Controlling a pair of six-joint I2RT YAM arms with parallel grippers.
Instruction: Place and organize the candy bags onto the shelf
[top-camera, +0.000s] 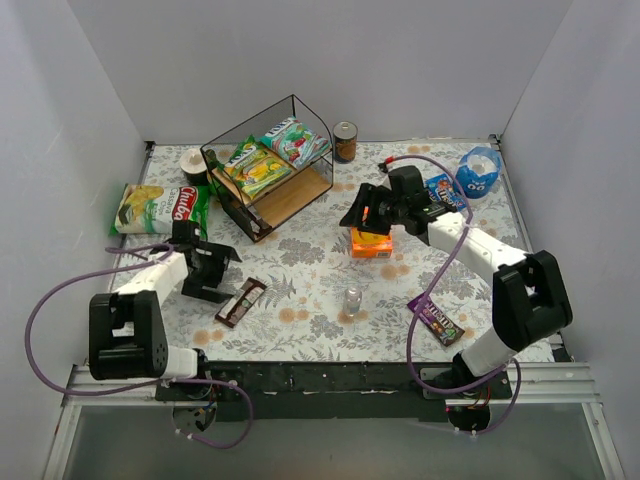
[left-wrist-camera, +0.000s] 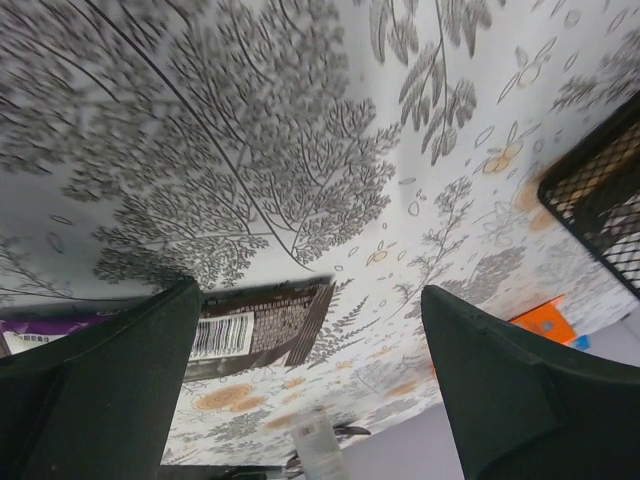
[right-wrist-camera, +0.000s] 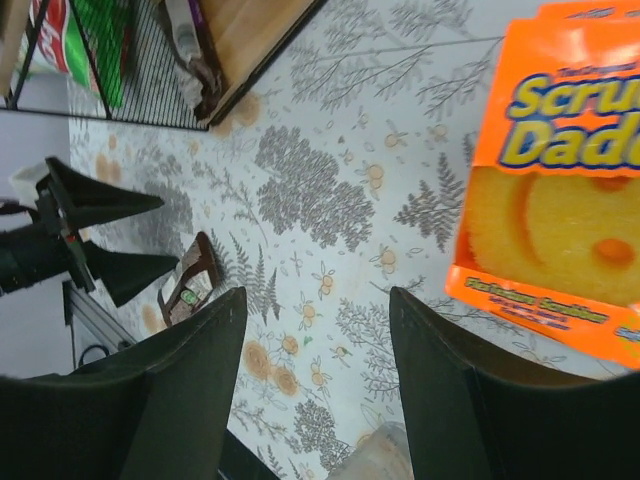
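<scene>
The wire shelf (top-camera: 268, 170) stands at the back left. A green-yellow bag (top-camera: 255, 168) and a teal-white bag (top-camera: 295, 140) lie on its top board. A dark brown wrapper (top-camera: 241, 301) lies flat on the table; it also shows in the left wrist view (left-wrist-camera: 255, 325) and the right wrist view (right-wrist-camera: 190, 285). A purple wrapper (top-camera: 437, 319) lies front right. A small blue pack (top-camera: 441, 190) lies back right. My left gripper (top-camera: 215, 258) is open and empty, just left of the brown wrapper. My right gripper (top-camera: 360, 212) is open and empty above the table, beside the orange box (top-camera: 371, 243).
A small clear bottle (top-camera: 353, 300) stands mid-table. A can (top-camera: 345, 141) stands just right of the shelf. A round blue pouch with eyes (top-camera: 478, 170) sits back right. A large chips bag (top-camera: 150, 208) and a white roll (top-camera: 193, 163) lie at the left. White walls enclose the table.
</scene>
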